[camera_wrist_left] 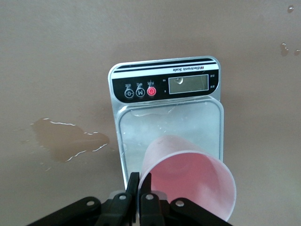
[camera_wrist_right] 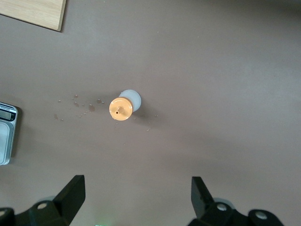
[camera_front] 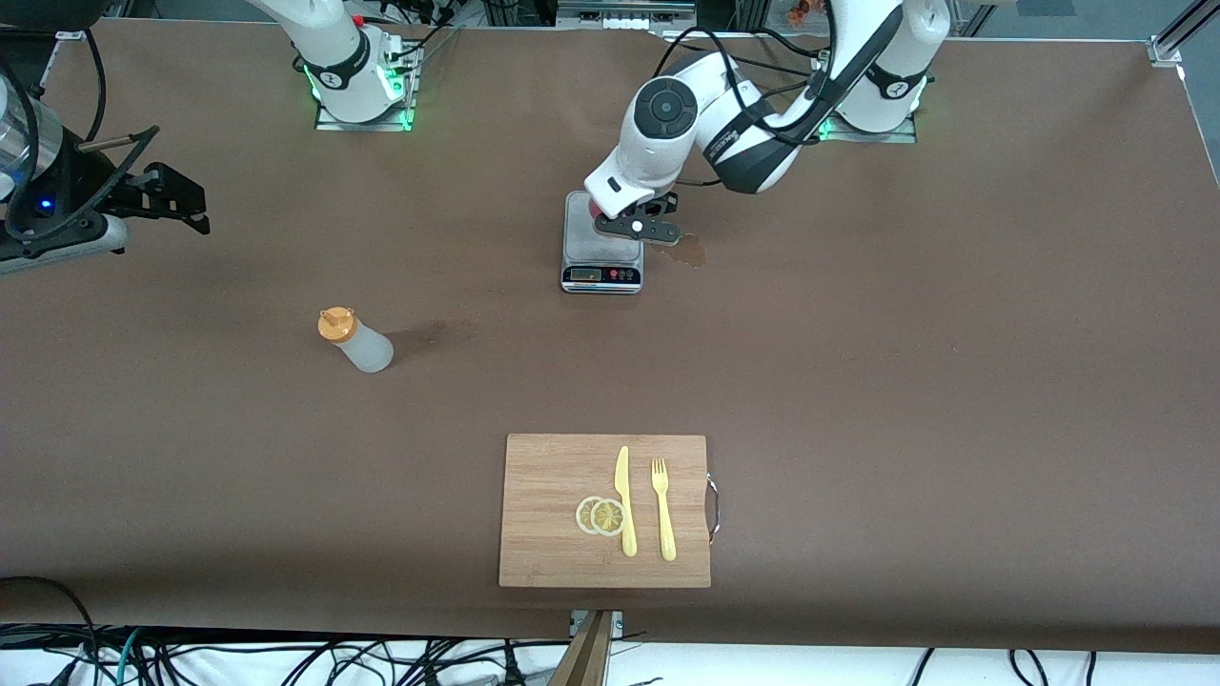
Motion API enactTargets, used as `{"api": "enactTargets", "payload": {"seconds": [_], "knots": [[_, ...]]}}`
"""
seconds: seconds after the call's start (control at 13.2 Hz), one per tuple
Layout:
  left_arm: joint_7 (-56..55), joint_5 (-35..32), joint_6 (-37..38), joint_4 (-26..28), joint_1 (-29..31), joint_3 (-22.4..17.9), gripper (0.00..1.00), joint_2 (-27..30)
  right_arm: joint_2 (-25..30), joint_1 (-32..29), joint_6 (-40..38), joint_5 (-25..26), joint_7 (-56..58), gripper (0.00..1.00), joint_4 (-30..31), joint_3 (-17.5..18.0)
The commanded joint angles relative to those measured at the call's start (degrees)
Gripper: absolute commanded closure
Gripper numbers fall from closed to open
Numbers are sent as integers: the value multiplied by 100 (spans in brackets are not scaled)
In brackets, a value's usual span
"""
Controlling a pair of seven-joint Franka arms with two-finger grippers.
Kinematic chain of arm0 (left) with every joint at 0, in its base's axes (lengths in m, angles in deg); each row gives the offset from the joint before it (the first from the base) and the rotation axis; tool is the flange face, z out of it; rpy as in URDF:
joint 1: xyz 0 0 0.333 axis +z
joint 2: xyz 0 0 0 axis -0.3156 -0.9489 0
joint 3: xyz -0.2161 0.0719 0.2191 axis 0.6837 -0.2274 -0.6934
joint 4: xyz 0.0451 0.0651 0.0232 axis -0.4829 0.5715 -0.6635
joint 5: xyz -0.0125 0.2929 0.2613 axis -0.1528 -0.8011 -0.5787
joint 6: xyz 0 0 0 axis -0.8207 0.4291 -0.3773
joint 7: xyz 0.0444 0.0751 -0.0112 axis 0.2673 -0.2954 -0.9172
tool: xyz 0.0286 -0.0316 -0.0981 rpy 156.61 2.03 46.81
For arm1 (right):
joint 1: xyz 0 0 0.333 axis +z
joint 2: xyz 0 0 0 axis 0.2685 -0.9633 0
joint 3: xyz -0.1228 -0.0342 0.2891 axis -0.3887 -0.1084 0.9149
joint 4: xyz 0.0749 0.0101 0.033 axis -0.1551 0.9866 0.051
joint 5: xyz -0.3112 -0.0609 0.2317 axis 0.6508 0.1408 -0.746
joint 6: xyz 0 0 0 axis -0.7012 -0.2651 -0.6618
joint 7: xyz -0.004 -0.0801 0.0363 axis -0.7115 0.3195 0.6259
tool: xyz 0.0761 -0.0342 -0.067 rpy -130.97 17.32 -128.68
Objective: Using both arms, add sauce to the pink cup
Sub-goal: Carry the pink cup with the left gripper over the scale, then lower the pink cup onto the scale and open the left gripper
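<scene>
Closest to the front camera sat a wooden cutting board (camera_front: 604,510) with a knife (camera_front: 624,500), fork (camera_front: 662,509) and lemon slices (camera_front: 600,515). Farther back, the sauce (camera_front: 355,340) stood alone toward the right arm's end, with the right gripper (camera_wrist_right: 136,197) high above it, fingers spread wide. Farthest, the left gripper (camera_wrist_left: 139,195) pinched the pink cup (camera_wrist_left: 190,176) over the scale (camera_front: 601,250), beside a brown puddle (camera_wrist_left: 68,140).

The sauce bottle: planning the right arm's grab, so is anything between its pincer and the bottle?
Nothing visible is. The sauce bottle stands upright alone on bare table, and the right pincer hangs open above it. The scale lies off toward the left arm's end.
</scene>
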Motion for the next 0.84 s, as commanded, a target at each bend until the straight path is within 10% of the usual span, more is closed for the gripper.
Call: {"api": "enactTargets", "payload": {"seconds": [0.0,0.15,0.3,0.76], "knots": [[-131,-207,-325,-10,-152,-70,100,-304,8,5,-76,64,0,0,-95,-6],[-465,-708,-344,-28,-101,-62,100,-393,8,5,-84,64,26,0,-95,-6],[-632,-719,-326,-45,-92,-53,3,-376,8,5,-76,73,27,0,-95,-6],[-625,-675,1251,-562,40,9,0,344,-1,5,-84,81,70,0,-95,-6]]}}
